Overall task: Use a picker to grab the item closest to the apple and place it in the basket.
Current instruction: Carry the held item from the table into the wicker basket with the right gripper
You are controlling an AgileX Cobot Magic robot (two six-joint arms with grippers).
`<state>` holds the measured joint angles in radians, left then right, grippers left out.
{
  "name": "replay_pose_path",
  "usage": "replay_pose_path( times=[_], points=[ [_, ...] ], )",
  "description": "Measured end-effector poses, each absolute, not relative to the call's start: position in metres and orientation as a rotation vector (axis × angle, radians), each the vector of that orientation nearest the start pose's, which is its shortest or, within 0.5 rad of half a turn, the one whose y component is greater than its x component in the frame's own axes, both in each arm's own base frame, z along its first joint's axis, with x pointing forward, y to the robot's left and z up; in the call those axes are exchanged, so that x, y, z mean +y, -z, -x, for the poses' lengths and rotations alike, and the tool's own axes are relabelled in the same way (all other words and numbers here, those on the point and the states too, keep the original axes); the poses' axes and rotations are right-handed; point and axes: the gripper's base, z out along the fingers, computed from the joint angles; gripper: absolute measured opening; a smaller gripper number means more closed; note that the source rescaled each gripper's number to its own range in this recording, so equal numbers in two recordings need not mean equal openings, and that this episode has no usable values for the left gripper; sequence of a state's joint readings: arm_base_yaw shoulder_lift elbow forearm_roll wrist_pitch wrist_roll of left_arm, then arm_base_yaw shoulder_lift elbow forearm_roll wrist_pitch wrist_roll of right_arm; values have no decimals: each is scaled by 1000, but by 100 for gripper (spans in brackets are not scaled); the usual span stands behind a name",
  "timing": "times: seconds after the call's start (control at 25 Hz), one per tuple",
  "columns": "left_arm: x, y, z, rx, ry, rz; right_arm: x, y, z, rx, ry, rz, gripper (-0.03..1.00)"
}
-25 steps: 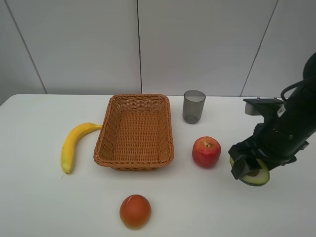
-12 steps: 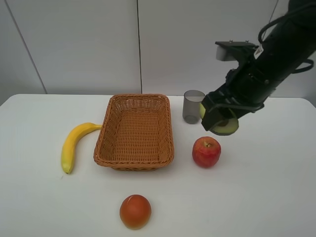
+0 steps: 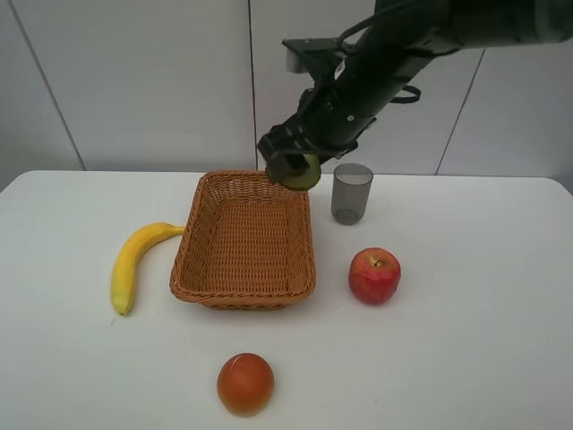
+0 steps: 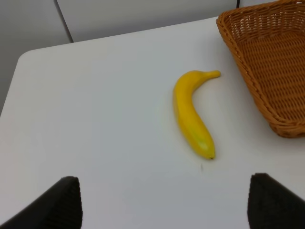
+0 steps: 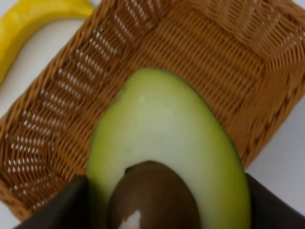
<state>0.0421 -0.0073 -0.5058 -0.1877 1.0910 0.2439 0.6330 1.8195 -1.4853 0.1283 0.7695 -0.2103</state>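
The right hand (image 3: 288, 167), pinching the avocado half (image 3: 304, 173), hovers over the far rim of the basket (image 3: 183, 260), near the grey cup (image 3: 351, 193). Released here, the fruit could strike the rim and tumble onto the table (image 3: 483, 340) instead of inside.

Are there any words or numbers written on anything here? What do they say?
There are none. Nothing is written on the basket, the cup, the apple, the banana or the avocado half.
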Motion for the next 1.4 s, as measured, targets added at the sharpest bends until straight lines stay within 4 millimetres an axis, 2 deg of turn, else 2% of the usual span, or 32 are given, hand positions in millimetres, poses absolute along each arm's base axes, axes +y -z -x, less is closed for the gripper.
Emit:
replay_pose_path(
  times=[0.28,0.68,1.12,1.4],
  points=[
    [-15,-278,8,2036,47,-220,272,-227,-347,2334,-392,1016,0],
    [-15,-278,8,2036,47,-220,285,-168,-361,2376,-418,1011,0],
    [-15,-278,8,2036,47,-220,287,-128,-362,2473,-425,1015,0],
    [-15,-278,8,2036,47,-220,288,-119,-363,2487,-434,996,0]
  ],
)
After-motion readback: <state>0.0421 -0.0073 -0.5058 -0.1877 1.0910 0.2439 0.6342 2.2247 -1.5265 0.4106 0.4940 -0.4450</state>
